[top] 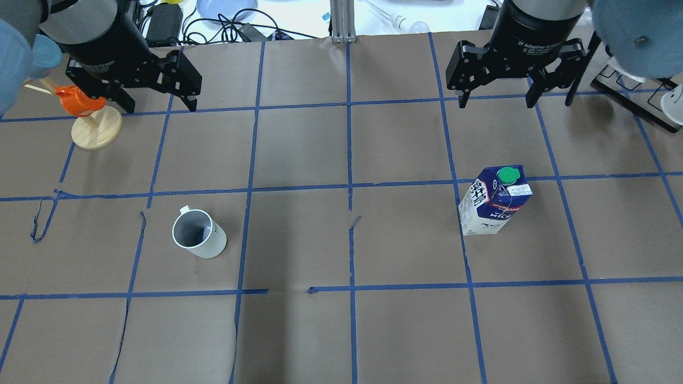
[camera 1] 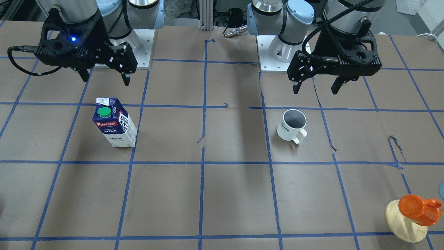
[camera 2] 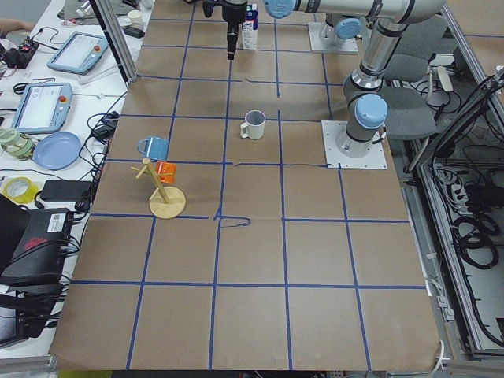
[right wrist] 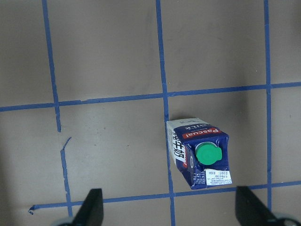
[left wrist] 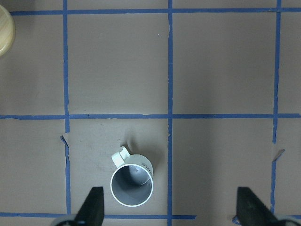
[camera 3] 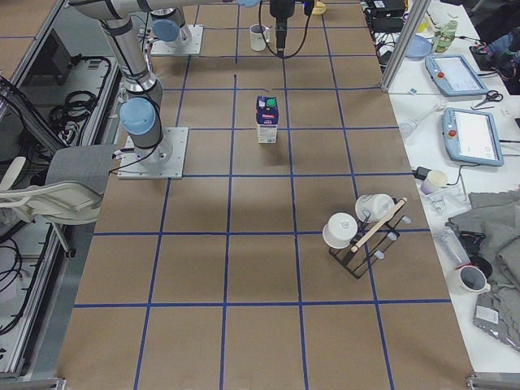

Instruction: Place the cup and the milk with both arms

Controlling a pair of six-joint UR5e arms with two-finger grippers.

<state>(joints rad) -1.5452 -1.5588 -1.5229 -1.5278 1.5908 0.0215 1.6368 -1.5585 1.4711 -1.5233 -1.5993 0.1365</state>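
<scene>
Brown table (top: 347,330) is bearing cup (top: 198,240) and milk (top: 496,201), ungrasped and well apart; left claw (top: 160,105) and right claw (top: 497,101) are hanging released.

Brown paper surface (top: 299,149) gridded with blue tape (top: 349,144), torn in spots. Past the left hand (top: 158,105) there's a white bench (top: 304,21), kinda messy, cables (top: 213,25) and a blue plate (top: 227,6).
</scene>
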